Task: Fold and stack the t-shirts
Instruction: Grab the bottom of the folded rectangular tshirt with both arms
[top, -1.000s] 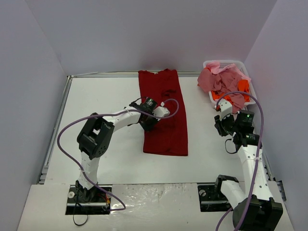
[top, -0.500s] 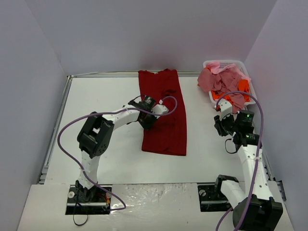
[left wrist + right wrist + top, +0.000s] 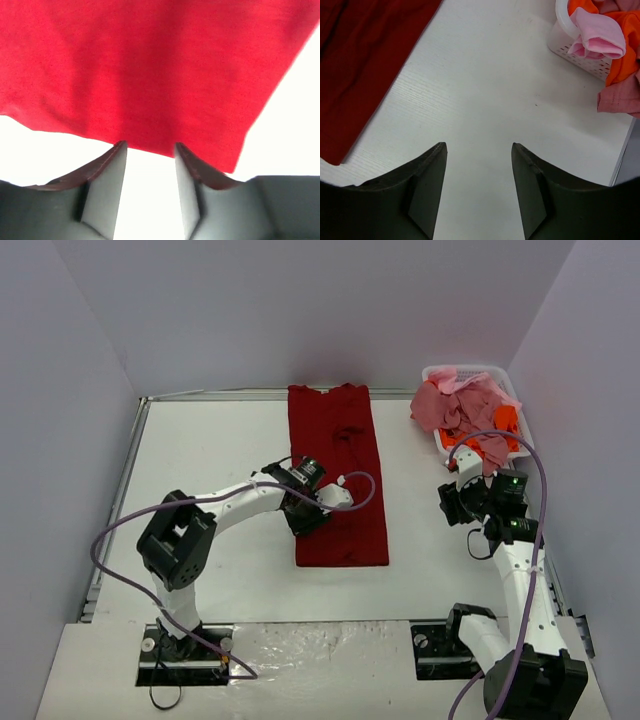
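Observation:
A dark red t-shirt [image 3: 338, 470] lies as a long folded strip down the middle of the white table. My left gripper [image 3: 312, 523] sits at the strip's left edge near its lower end. In the left wrist view the jaws [image 3: 150, 146] stand open, their tips just at the red cloth's edge [image 3: 150, 75], with nothing between them. My right gripper [image 3: 448, 504] is open and empty over bare table right of the strip, as the right wrist view [image 3: 479, 146] shows. The red cloth [image 3: 360, 65] shows there at the left.
A white basket [image 3: 433, 374] at the back right holds a heap of pink and orange shirts [image 3: 462, 408], some hanging over its rim. It shows in the right wrist view [image 3: 572, 47] too. Grey walls close in the table on three sides.
My left gripper has moved toward me along the strip's left edge. The strip's lower part has shifted slightly left and straightened. The right arm has edged slightly left.

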### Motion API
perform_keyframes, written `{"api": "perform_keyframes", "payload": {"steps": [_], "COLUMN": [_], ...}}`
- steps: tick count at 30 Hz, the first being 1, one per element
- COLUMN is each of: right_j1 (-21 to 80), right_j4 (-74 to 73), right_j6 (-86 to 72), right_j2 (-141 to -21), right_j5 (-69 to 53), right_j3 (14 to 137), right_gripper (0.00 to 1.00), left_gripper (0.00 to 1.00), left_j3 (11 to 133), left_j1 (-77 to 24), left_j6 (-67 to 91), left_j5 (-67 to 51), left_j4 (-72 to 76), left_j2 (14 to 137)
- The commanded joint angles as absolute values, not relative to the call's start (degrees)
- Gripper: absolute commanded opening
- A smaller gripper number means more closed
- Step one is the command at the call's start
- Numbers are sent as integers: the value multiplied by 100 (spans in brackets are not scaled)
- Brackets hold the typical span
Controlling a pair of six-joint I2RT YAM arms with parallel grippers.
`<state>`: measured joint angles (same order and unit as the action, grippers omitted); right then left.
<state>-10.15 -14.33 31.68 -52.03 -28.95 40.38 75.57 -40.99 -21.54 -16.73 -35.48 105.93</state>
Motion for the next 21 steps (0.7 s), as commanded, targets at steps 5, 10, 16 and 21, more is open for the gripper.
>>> {"api": "perform_keyframes", "payload": {"steps": [5,10,16,21], "right_j1": [-1055,-1055,-1055,-1055], "right_j4": [-1362,-1354,-1301,-1266], "right_j6": [3182,3164,3129,3120], "right_j2": [-5186,-5220,-5352,-5458], "right_j5": [-2874,-2857,-2734,-2681], "right_j3": [4025,4017,4017,4008], "right_gripper": [52,53,53,53], "left_gripper": [57,79,89,90], "left_j3": [7313,6954,5881,5353], "left_j1": [-4491,-4736,-5325,-5545], "left_j6": [-2698,-3111,-3506,-3472], "left_j5": [-1732,-1190,-177,-88], "left_j4": [-3929,-3841,-3059,-2822], "left_j2": [9572,9133,8482,8227]}}
